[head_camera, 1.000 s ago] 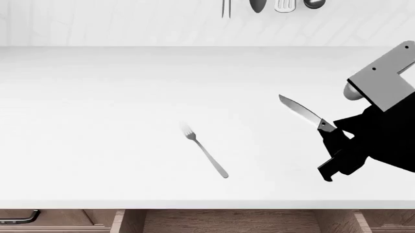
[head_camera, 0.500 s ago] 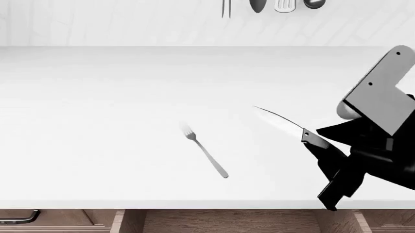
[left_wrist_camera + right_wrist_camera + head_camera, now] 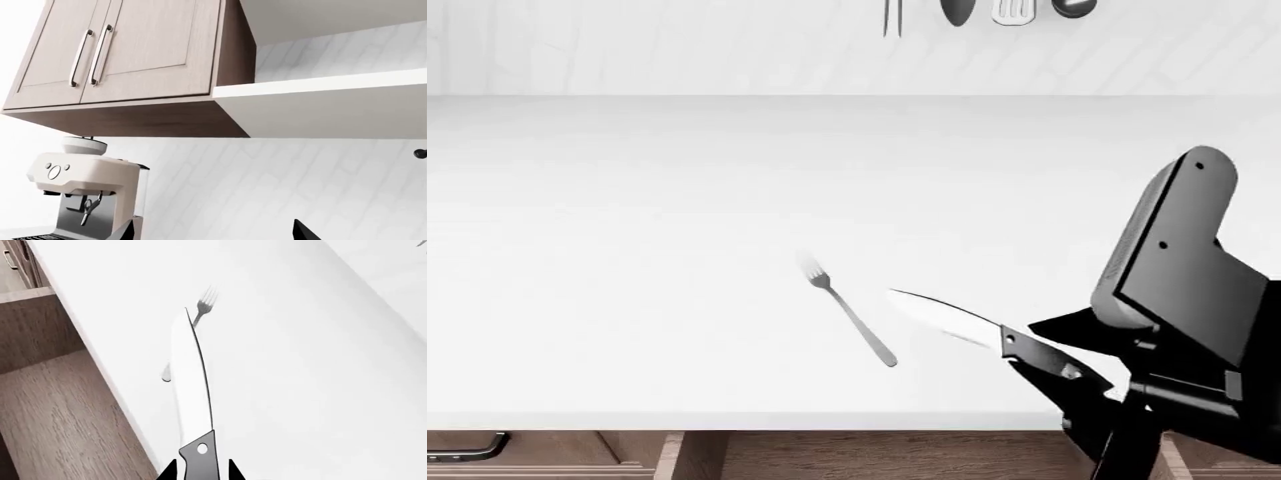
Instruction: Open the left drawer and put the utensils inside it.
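My right gripper [image 3: 1065,378] is shut on the handle of the black knife [image 3: 954,322]. It holds the knife well above the white counter [image 3: 627,250] near the front edge, with the blade pointing left. In the right wrist view the knife [image 3: 190,380] runs out from between the gripper [image 3: 200,471] fingers, and its tip reaches the fork [image 3: 203,307]. The slim silver fork [image 3: 851,312] lies flat on the counter just left of the blade. Below the counter's edge the left drawer [image 3: 894,455] stands pulled out, its plain wooden inside [image 3: 60,415] bare. My left gripper [image 3: 213,235] is open and faces the wall.
A closed drawer front with a dark bar handle [image 3: 465,446] sits left of the open one. A dark spoon [image 3: 958,10] and a white spatula [image 3: 1012,10] hang on the back wall. In the left wrist view there are a coffee machine [image 3: 87,195] and upper cabinets [image 3: 127,50].
My right gripper has carried the knife up and to the left, from mid-counter toward the front edge beside the fork. The fork has not moved.
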Robot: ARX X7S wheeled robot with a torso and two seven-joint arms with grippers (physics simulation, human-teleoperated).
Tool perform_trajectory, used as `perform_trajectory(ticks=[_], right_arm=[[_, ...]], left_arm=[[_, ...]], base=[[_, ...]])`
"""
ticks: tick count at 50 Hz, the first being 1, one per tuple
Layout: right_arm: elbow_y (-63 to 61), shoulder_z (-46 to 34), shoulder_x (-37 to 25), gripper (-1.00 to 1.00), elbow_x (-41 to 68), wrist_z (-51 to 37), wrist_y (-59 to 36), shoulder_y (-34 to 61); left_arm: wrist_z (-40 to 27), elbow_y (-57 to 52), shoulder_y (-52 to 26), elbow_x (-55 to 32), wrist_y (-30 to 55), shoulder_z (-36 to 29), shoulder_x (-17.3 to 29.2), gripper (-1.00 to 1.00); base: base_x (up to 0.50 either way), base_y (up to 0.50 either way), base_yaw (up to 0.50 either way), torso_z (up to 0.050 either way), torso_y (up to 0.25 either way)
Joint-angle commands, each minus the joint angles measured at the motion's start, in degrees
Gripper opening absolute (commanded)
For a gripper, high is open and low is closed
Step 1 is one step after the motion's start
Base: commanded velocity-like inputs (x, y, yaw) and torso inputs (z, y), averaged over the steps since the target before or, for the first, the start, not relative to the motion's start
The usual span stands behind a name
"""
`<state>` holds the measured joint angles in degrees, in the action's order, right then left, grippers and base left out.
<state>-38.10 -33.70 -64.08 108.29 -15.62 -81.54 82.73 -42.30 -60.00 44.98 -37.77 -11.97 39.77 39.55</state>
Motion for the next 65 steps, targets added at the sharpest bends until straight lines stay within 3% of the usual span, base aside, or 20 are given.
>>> perform_trajectory(ticks=[1, 34, 45, 65], right_arm=[[-2.8, 0.2, -0.6, -1.0, 0.7, 2.2, 0.0, 0.0], [-7.6, -3.7, 1.7, -1.0, 3.9, 1.9, 0.1, 1.4], [-9.1, -6.4, 5.0, -1.0, 6.6, -0.3, 0.9, 3.4], [-10.6, -6.2, 8.5, -1.0, 2.5, 2.5, -0.3, 3.0]], left_arm=[[0.3, 0.0, 0.0, -0.1, 0.0, 0.2, -0.3, 1.0], [0.5, 0.0, 0.0, -0.5, 0.2, 0.8, -0.6, 1.0], [1.3, 0.0, 0.0, -0.8, 0.1, 1.1, -1.2, 1.0], [0.8, 0.0, 0.0, -0.9, 0.2, 1.0, -0.8, 1.0]], base=[[0.0, 0.0, 0.0, 0.0, 0.0], [0.0, 0.0, 0.0, 0.0, 0.0], [0.0, 0.0, 0.0, 0.0, 0.0], [0.0, 0.0, 0.0, 0.0, 0.0]])
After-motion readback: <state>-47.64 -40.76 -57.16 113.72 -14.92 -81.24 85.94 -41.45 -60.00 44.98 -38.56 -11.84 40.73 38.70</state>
